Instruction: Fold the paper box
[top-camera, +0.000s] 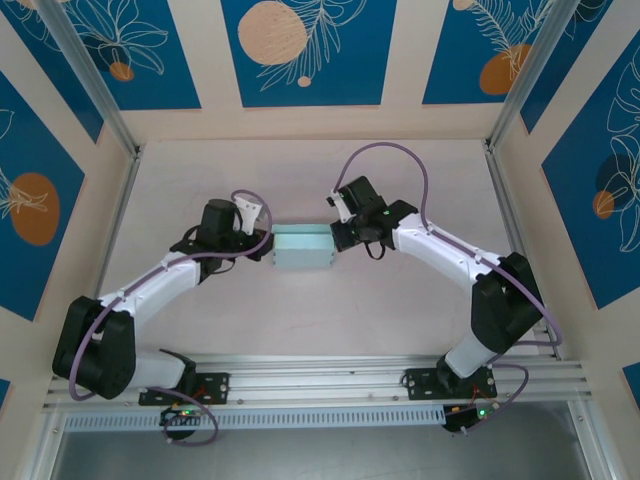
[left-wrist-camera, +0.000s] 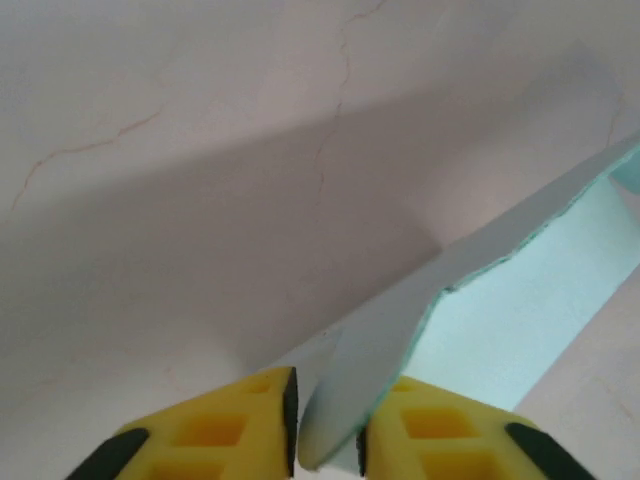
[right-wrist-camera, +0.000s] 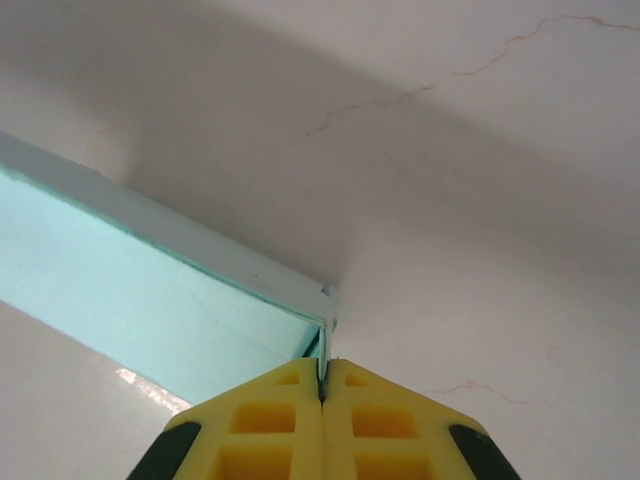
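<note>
The paper box is a small pale light-blue rectangular box in the middle of the table, held by my right gripper. My left gripper is at its left end. In the left wrist view that gripper has its yellow fingers a narrow way apart, with a curled, rounded flap of the paper box loose between them. My right gripper is at the box's right end. In the right wrist view that gripper is shut on a thin end edge of the paper box at its corner.
The pale tabletop runs around the box, with faint cracks in its surface. Aluminium posts and patterned blue walls bound the cell. A metal rail carries both arm bases at the near edge.
</note>
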